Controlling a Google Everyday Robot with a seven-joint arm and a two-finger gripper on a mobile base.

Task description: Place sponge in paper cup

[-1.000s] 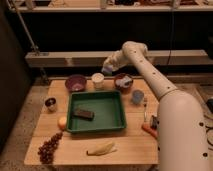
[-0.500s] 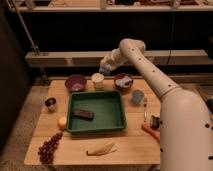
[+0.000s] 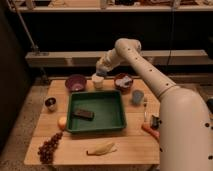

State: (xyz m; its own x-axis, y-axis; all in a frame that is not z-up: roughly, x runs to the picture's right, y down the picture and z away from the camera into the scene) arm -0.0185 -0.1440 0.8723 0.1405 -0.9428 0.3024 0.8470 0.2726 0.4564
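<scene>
a: where's the gripper [image 3: 101, 70]?

b: near the far edge of the surface [image 3: 131, 145], right above the paper cup [image 3: 97, 81]. the jaws are clamped on the sponge [image 3: 101, 72], a pale blue-grey block hanging just over the cup's rim.

a: so the cup lies straight below the jaws?

b: looks so; a short drop should land it. i can't tell the sponge's long axis.

a: any labels or writing?

b: none readable.
</scene>
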